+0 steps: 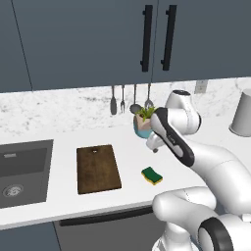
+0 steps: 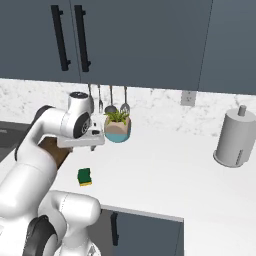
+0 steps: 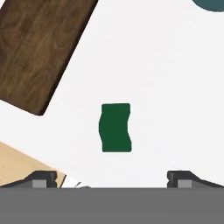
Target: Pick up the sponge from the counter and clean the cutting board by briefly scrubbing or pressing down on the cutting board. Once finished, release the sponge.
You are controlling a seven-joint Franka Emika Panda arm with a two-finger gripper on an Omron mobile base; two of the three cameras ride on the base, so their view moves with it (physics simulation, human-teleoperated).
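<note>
Sponge (image 3: pixel 115 127) first, since it lies nearest the front edge of the white tabletop (image 1: pixel 127 152), green side up, flat and untouched, just to the right of the cutting board (image 1: pixel 97 168) with a strip of bare surface between them. Above it hangs the end effector (image 3: pixel 113 178), its fingers spread wide and holding nothing, looking straight down so the sponge sits about midway between the two tips. To my eye this is the approach before the pick: the next move calls for a straight drop, then a close across the sponge's narrow width.

Further left, beyond the board, is the dark sink basin (image 1: pixel 24 171). Further back, a small potted plant (image 2: pixel 117 127) stands near the wall, close behind the robot's wrist, and utensils (image 1: pixel 130 100) hang on the backsplash above it. A paper towel holder (image 2: pixel 233 137) stands well off to the right. Nothing lies between sponge and board, so the carry across looks unobstructed; only the plant sits close enough to mind
</note>
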